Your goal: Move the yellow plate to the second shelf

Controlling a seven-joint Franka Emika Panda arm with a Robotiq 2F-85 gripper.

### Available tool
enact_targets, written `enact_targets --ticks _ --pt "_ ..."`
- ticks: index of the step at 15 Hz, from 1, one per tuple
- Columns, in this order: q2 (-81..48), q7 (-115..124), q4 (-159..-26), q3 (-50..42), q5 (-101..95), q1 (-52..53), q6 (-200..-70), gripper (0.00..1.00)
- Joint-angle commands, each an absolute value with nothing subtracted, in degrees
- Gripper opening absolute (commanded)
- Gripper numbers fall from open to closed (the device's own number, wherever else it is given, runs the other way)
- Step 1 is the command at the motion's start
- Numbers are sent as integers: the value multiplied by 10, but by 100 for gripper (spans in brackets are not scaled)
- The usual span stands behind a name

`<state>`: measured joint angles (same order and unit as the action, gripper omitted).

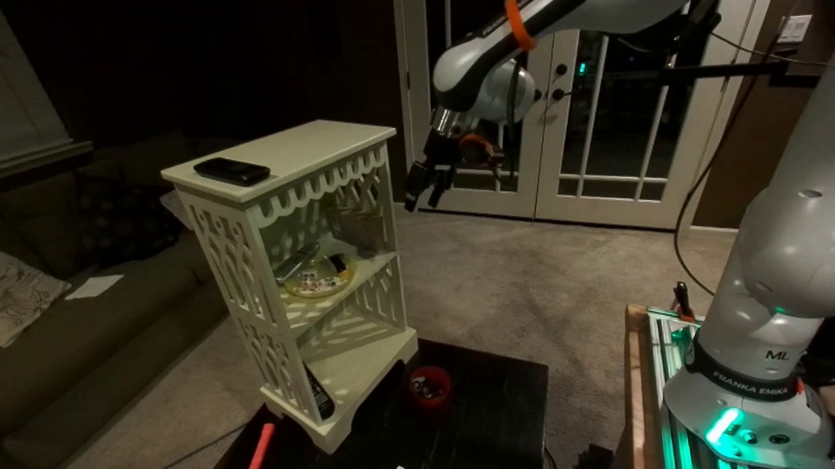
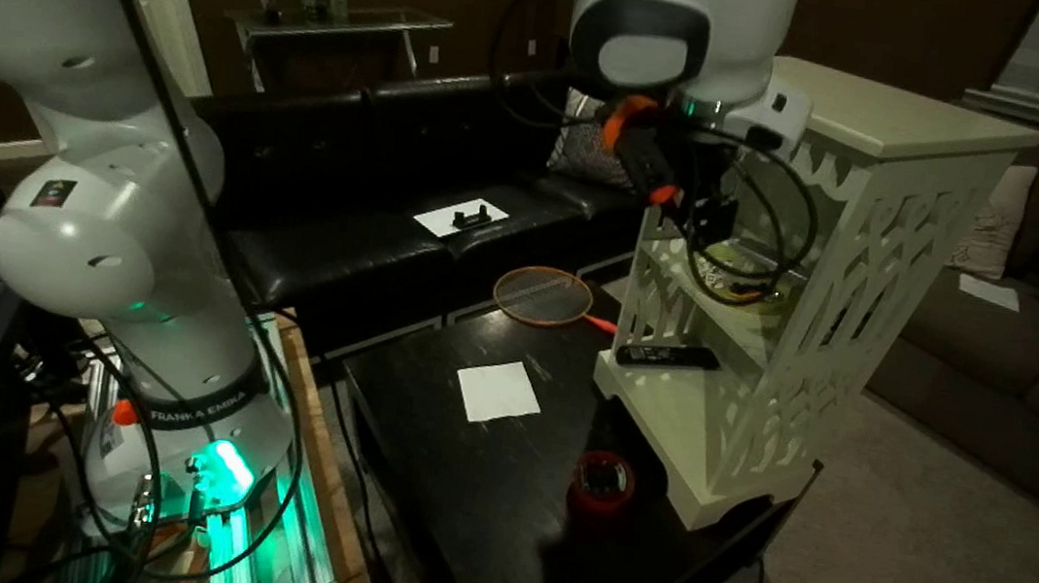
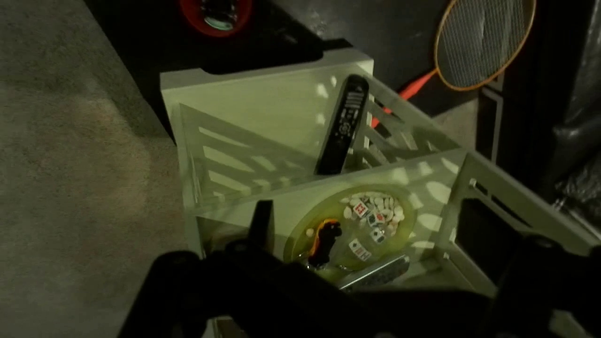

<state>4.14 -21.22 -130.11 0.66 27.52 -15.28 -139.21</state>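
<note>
Dim light throws lattice shadows across the second shelf (image 3: 292,206).

High and well back, the camera in an exterior view looks down past the gripper (image 1: 424,197) toward paned doors (image 1: 544,144). From roughly the gripper's opposite side, the lens in an exterior view faces a dark sofa (image 2: 361,225) beyond it. Both exterior views share the rack (image 1: 315,153) beside the gripper and the table (image 1: 488,407) lower down. The wrist view, closest, peers down over the fingers (image 3: 261,223) at the yellow plate (image 3: 324,206), common to all three.
</note>
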Motion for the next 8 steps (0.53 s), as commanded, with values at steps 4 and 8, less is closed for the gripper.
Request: enact_targets --ticks 4,8 --pt "257 -253 -1318 -83 125 -97 -1189 100" --pt "256 -228 -1311 -97 106 -81 -1194 100"
